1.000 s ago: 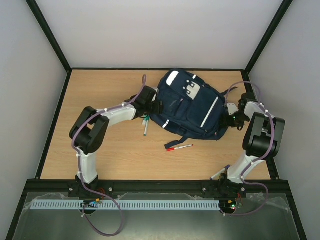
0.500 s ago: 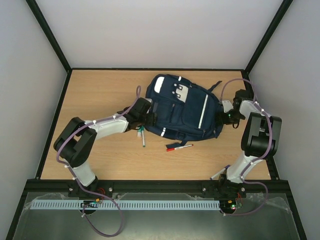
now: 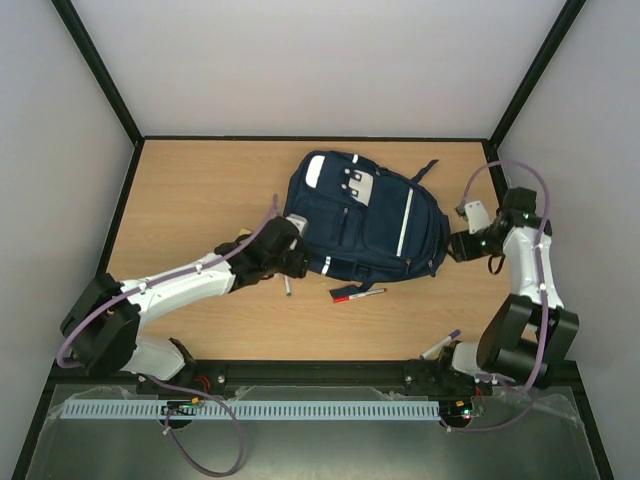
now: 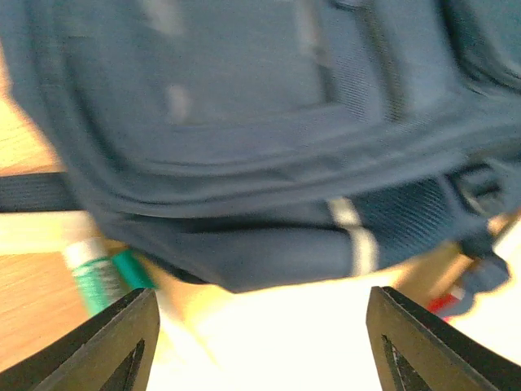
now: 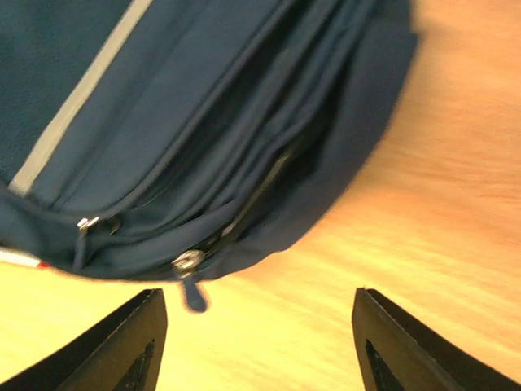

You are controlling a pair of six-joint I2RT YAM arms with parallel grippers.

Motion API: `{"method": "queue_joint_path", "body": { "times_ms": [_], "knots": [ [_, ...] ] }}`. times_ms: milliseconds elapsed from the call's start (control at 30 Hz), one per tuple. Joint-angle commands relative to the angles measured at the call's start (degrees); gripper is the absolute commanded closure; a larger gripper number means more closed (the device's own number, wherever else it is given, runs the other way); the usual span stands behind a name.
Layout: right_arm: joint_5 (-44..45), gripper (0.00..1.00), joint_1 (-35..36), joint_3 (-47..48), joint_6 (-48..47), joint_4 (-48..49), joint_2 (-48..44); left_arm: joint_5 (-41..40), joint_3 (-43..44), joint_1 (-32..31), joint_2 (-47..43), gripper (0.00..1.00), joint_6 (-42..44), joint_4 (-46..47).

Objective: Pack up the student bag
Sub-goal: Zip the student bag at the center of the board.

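Note:
The navy student bag (image 3: 365, 220) lies flat on the wooden table, front side up, white stripes showing. My left gripper (image 3: 297, 262) is open and empty at the bag's lower left edge; the left wrist view shows the bag (image 4: 244, 122) just ahead of the spread fingers. My right gripper (image 3: 455, 246) is open and empty beside the bag's right side; the right wrist view shows the bag's zips (image 5: 187, 261) and side (image 5: 203, 122). A green-capped marker (image 3: 286, 285) lies by the left gripper and shows in the left wrist view (image 4: 102, 273). A red pen (image 3: 357, 294) lies below the bag.
Black frame rails (image 3: 300, 138) and grey walls border the table. A small pen-like item (image 3: 441, 347) lies near the right arm's base. Bare wood (image 3: 190, 190) lies left of the bag.
The bag has shifted left and toward the near edge and now lies flatter. Both grippers have drawn back from it, the left arm stretching low, the right arm swinging out to the right.

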Motion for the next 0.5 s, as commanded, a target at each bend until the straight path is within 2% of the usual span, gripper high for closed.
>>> {"method": "queue_joint_path", "body": {
  "times_ms": [0, 200, 467],
  "knots": [
    [-5.07, 0.39, 1.18, -8.37, -9.5, -6.4, -4.35, -0.94, -0.56, -6.96, -0.72, 0.28, 5.43, 2.89],
    [-4.84, 0.48, 1.93, -12.63, -10.53, -2.93, -2.79, -0.97, 3.11, -14.43, 4.55, 0.31, 6.7, 6.94],
    [-3.11, 0.51, 4.41, -14.44, -8.59, 2.69, 0.19, -0.2, 8.18, -19.4, 12.83, 0.33, 6.45, 10.03]
  ]
}}
